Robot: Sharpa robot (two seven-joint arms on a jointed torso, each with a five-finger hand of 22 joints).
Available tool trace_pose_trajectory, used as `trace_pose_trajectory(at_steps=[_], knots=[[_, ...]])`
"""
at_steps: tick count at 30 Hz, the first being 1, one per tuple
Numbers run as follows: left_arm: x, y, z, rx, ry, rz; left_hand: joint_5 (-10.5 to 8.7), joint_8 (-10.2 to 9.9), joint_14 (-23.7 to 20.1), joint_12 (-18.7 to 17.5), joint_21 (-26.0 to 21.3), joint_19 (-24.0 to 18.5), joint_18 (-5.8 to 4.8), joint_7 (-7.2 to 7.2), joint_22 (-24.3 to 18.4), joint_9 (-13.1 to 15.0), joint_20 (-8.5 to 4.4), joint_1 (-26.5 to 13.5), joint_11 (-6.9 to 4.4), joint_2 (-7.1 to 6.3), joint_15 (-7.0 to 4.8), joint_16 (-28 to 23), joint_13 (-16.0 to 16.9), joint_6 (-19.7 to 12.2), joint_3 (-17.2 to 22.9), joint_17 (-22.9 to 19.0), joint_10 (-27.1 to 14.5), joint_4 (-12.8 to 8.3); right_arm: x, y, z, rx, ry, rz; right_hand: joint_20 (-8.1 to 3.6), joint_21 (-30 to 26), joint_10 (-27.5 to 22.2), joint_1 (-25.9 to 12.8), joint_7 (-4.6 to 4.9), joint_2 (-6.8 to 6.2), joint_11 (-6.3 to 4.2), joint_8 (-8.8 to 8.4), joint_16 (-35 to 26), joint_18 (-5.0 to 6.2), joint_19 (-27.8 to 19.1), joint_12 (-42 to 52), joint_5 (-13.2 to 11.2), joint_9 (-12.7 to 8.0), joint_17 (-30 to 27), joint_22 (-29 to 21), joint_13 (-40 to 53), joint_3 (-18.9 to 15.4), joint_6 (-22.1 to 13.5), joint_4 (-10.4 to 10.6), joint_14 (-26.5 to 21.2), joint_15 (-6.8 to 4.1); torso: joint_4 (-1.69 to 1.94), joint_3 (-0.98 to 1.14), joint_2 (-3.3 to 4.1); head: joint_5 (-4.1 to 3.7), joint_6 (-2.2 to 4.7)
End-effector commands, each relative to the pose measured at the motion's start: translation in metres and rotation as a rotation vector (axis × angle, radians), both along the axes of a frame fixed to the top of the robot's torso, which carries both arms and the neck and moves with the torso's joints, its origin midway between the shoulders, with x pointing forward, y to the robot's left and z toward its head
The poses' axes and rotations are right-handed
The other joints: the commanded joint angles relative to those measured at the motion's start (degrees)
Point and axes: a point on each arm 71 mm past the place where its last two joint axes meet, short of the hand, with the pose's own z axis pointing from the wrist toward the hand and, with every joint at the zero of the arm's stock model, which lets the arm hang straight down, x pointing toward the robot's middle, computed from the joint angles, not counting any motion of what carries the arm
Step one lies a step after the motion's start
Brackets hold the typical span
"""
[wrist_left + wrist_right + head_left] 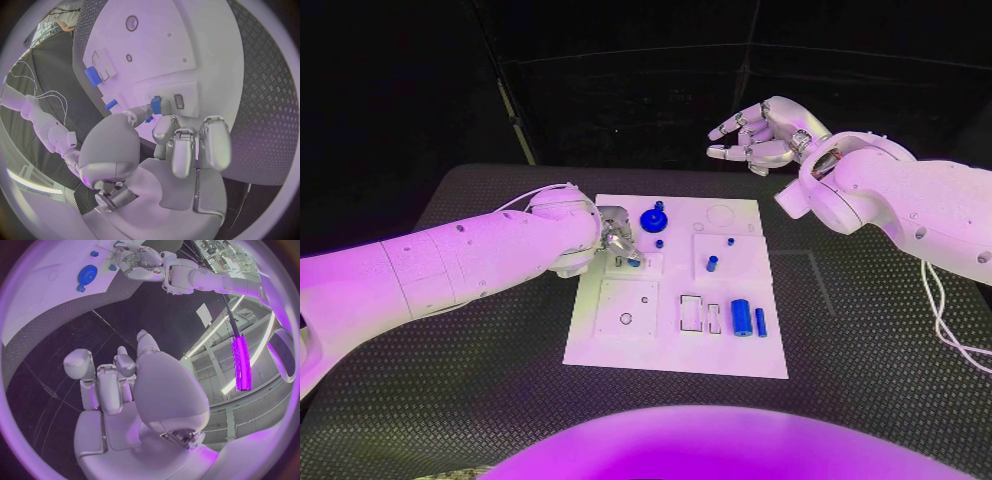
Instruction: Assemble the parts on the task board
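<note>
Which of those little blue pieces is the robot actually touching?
The small blue piece at the left hand's fingertips, near the board's left edge. The blue gear and the cylinders lie untouched.

The board is white, with thin dark outlines of rectangles and circles drawn on it. The parts on it are blue: a round gear, a small peg, and two cylinders side by side, the wider one the same blue as its thin neighbour. The piece at the left hand's fingertips is blue too. The table is black with a raised diamond-tread pattern. Both arms are white. The left hand and the right hand are silver. A white cable lies over the black table.
</note>
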Motion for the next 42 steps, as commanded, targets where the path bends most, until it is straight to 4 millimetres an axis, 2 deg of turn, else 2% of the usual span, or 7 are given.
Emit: trace_pose_trajectory(at_steps=[1,26,31,36,42], knots=[[-0.0028,-0.0015,-0.0052,0.018,0.022,-0.017,-0.03,0.3,6.0,0.2,0.4,0.6,-0.51,-0.16,0.4,0.0,-0.06,-0.8,0.00,-0.14,-0.28,0.2,0.2,0.5,-0.2,15.1,0.5,0.4,-0.0002,0.0014,0.0012,0.003,-0.001,0.011,-0.34,-0.3,0.0,0.0,-0.25,0.57,-0.45,0.25,-0.4,0.62,-0.2,-0.1,0.2,-0.1,2.7,0.0,-0.1,-0.1,0.3,-0.3,3.1,-0.38,-0.02,0.02,0.00,0.05,0.04],[-0.0005,-0.0032,-0.0057,0.019,0.020,-0.014,-0.18,0.8,6.0,1.4,0.9,1.3,-0.71,-0.50,1.3,-0.1,-0.31,-3.5,-0.29,-0.06,-0.52,0.2,1.2,1.6,-2.4,15.1,1.4,2.2,-0.0004,0.0012,0.0012,0.002,0.000,0.011,-0.35,-0.4,-0.1,0.1,-0.25,0.63,-0.45,0.29,-0.5,0.64,-0.2,-0.2,0.2,-0.1,2.6,-0.2,-0.2,-0.2,0.3,-0.3,3.0,-0.39,-0.01,0.04,0.03,-0.14,-0.02],[0.0013,-0.0015,-0.0059,0.019,0.015,-0.004,-0.28,1.0,6.0,1.4,0.9,1.3,-0.72,-0.46,1.4,-0.1,-0.35,-5.0,-0.25,-0.08,-0.52,0.2,1.3,1.8,-4.7,15.1,1.4,3.6,-0.0004,0.0011,0.0012,0.002,0.000,0.010,-0.35,-0.5,-0.2,-0.1,-0.24,0.61,-0.44,0.29,-0.5,0.67,-0.3,-0.3,0.2,-0.1,2.5,-0.3,-0.4,-0.3,0.2,-0.2,3.0,-0.38,-0.01,0.02,0.02,-0.15,0.00],[0.0029,0.0007,-0.0057,0.016,0.007,0.008,-0.43,1.1,6.0,1.5,0.8,1.4,-0.74,-0.39,1.5,-0.3,-0.31,-7.5,-0.20,-0.45,-0.46,0.2,1.3,2.1,-10.1,15.1,1.4,6.2,-0.0002,0.0006,0.0011,0.002,0.000,0.009,-0.35,-0.6,-0.4,-0.4,-0.21,0.60,-0.40,0.30,-0.6,0.69,-0.4,-0.5,-0.2,-0.1,2.5,-0.5,-0.6,-0.6,0.1,-0.1,3.0,-0.37,0.03,-0.03,0.02,-0.19,0.04],[0.0028,0.0034,-0.0045,0.010,-0.003,0.017,-0.36,1.1,6.0,1.6,0.8,1.5,-0.74,-0.51,1.7,-0.4,-0.43,-7.7,-0.28,0.11,-0.56,0.2,1.4,2.1,-16.2,15.1,1.4,8.7,0.0000,0.0005,0.0010,0.001,-0.001,0.009,-0.35,-0.7,-0.4,-0.5,-0.19,0.61,-0.39,0.31,-0.6,0.70,-0.4,-0.5,-0.4,-0.1,2.5,-0.6,-0.6,-0.8,0.1,0.0,3.0,-0.36,0.04,-0.04,-0.02,-0.22,0.11]])
